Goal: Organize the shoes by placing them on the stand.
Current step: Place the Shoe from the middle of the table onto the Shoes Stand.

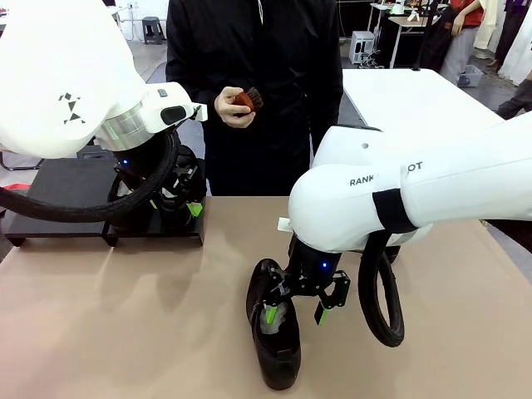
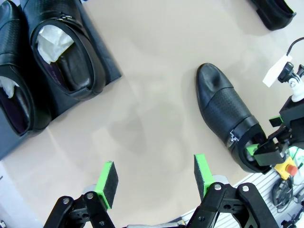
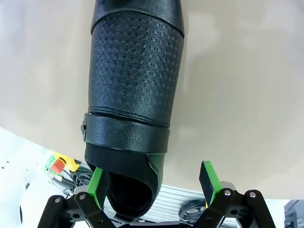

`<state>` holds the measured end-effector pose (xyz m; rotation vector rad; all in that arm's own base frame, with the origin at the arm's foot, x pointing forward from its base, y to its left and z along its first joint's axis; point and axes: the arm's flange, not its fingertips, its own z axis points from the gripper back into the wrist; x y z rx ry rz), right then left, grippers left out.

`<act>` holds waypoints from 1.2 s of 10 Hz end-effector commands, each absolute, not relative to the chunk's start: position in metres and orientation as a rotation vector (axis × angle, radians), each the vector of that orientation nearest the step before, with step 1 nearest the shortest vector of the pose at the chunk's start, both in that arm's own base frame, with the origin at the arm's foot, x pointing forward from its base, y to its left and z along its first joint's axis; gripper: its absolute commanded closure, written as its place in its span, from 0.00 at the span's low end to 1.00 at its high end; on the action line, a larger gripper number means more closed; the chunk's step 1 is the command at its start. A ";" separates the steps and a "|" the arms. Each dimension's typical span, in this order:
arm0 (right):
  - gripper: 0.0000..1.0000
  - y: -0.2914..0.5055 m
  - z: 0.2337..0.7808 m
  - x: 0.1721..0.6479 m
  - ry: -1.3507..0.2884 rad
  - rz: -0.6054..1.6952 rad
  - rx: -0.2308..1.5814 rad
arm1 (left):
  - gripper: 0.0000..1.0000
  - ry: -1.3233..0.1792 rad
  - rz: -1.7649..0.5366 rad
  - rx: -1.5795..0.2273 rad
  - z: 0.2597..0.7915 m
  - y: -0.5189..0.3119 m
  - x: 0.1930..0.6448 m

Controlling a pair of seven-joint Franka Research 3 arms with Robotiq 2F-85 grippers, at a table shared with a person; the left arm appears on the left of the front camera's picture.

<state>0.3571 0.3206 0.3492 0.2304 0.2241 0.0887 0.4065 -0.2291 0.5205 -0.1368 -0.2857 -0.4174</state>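
Left claw (image 2: 154, 178): spread wide, holding nothing, up over the bench (image 1: 125, 316) near the stand (image 1: 58, 191).
Right claw (image 1: 295, 313): spread, one finger inside the near shoe (image 1: 278, 353), the other outside it.
Near shoe: on the bench.
Stand: first shoe (image 2: 64, 47) and second shoe (image 2: 14, 90) lie side by side on it.
Far shoe (image 2: 273, 12): on the bench, well apart.
Person's hand (image 1: 229, 110): holds a small brush (image 1: 247, 100).

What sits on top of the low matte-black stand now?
Two glossy black leather shoes, side by side, each stuffed with white paper, rest on the stand. In the front view the white left arm mostly covers them.
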 end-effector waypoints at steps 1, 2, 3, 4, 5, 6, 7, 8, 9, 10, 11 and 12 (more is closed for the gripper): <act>0.00 0.302 0.378 0.346 0.154 0.096 0.187 | 0.17 -0.288 -0.416 -0.141 0.522 -0.228 0.408; 0.00 0.277 0.405 0.336 0.094 0.101 0.157 | 0.17 -0.288 -0.416 -0.141 0.522 -0.228 0.408; 0.00 0.249 0.423 0.329 0.055 0.082 0.111 | 0.17 -0.288 -0.416 -0.141 0.522 -0.228 0.408; 0.00 0.217 0.438 0.322 0.009 0.040 0.114 | 0.17 -0.288 -0.416 -0.141 0.522 -0.228 0.408; 0.00 0.189 0.446 0.316 -0.021 0.006 0.124 | 0.17 -0.288 -0.416 -0.141 0.522 -0.228 0.408; 0.00 0.165 0.447 0.313 -0.031 -0.065 0.134 | 0.17 -0.286 -0.417 -0.137 0.521 -0.229 0.407; 0.00 0.146 0.442 0.313 -0.032 -0.133 0.151 | 0.17 -0.262 -0.422 -0.146 0.517 -0.252 0.394; 0.00 0.134 0.437 0.314 -0.019 -0.173 0.148 | 0.17 -0.284 -0.317 -0.094 0.517 -0.270 0.376; 0.00 0.126 0.434 0.316 -0.017 -0.197 0.151 | 0.17 -0.243 -0.209 -0.134 0.518 -0.285 0.354; 0.00 0.121 0.431 0.319 -0.017 -0.225 0.169 | 0.17 -0.179 -0.171 -0.153 0.513 -0.293 0.338; 0.00 0.128 0.452 0.324 -0.028 -0.168 0.157 | 0.17 -0.145 -0.171 -0.144 0.509 -0.292 0.330; 0.00 0.128 0.452 0.324 -0.028 -0.168 0.157 | 0.17 -0.244 -0.279 -0.024 0.522 -0.262 0.348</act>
